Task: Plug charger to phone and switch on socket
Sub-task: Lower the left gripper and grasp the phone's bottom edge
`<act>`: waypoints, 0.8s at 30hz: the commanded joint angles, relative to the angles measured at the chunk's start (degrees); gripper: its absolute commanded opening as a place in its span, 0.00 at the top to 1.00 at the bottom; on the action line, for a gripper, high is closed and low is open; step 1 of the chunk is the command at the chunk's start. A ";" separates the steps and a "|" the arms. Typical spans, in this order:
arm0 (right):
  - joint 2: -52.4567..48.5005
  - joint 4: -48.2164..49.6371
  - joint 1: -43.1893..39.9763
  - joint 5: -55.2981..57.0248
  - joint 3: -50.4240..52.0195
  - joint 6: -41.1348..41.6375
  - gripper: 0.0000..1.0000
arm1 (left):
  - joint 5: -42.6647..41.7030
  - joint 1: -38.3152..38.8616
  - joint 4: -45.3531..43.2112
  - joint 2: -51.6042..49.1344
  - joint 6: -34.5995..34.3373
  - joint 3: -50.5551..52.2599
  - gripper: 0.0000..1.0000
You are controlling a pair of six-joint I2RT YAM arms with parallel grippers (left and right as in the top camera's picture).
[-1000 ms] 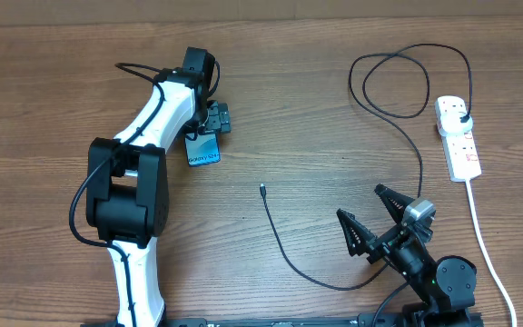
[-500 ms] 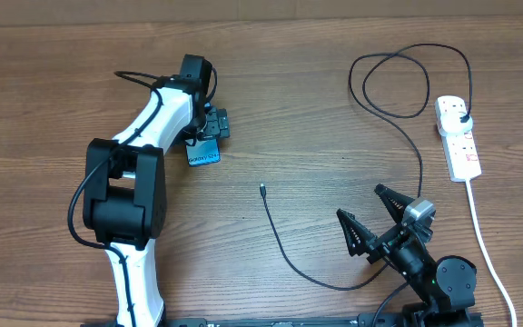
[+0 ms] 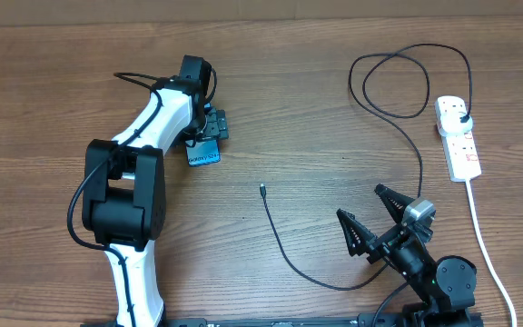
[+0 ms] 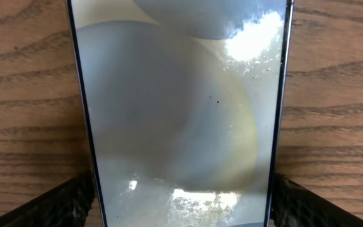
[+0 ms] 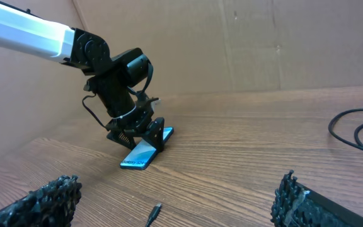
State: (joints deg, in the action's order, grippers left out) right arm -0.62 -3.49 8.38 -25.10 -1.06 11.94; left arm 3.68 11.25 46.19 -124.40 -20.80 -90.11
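Observation:
The phone (image 3: 203,153) lies on the wooden table with its light-blue screen up; it fills the left wrist view (image 4: 181,107). My left gripper (image 3: 211,127) straddles its far end, and both fingers (image 4: 181,192) are closing on the phone's long edges. The right wrist view shows this gripper at the phone (image 5: 145,152). The charger's connector (image 3: 261,190) lies loose mid-table and also shows in the right wrist view (image 5: 155,213). Its white plug (image 3: 461,115) sits in the socket (image 3: 459,141). My right gripper (image 3: 363,205) is open and empty, right of the connector.
The black cable loops at the back right (image 3: 398,82) and curves past my right gripper's left side (image 3: 334,286). The strip's thick white cord (image 3: 484,236) runs down the right edge. A cardboard wall (image 5: 244,44) stands behind the table.
My left gripper has shifted slightly toward the phone and settled over its far end; the phone has not moved. The right arm and the cable have not moved.

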 commanded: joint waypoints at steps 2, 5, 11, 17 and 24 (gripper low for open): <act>0.46 0.39 0.28 -0.04 0.61 0.00 0.00 | -0.92 -0.02 1.33 -1.95 0.70 2.73 0.09; 0.46 0.37 0.28 -0.02 0.61 0.00 0.00 | -0.76 -0.02 1.64 -1.95 0.70 2.73 0.11; 0.46 0.37 0.28 -0.04 0.61 0.00 0.00 | -0.74 -0.02 1.99 -1.95 0.68 2.73 0.14; 0.46 0.37 0.28 -0.04 0.61 0.00 0.00 | -0.76 -0.02 2.01 -1.95 0.66 2.73 0.16; 0.46 0.37 0.28 -0.04 0.61 0.00 0.00 | -0.79 -0.02 2.01 -1.95 0.66 2.73 0.20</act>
State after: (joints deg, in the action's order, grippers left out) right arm -0.62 -3.49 8.40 -25.10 -1.06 11.97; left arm 3.62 11.25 47.09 -124.29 -20.80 -90.02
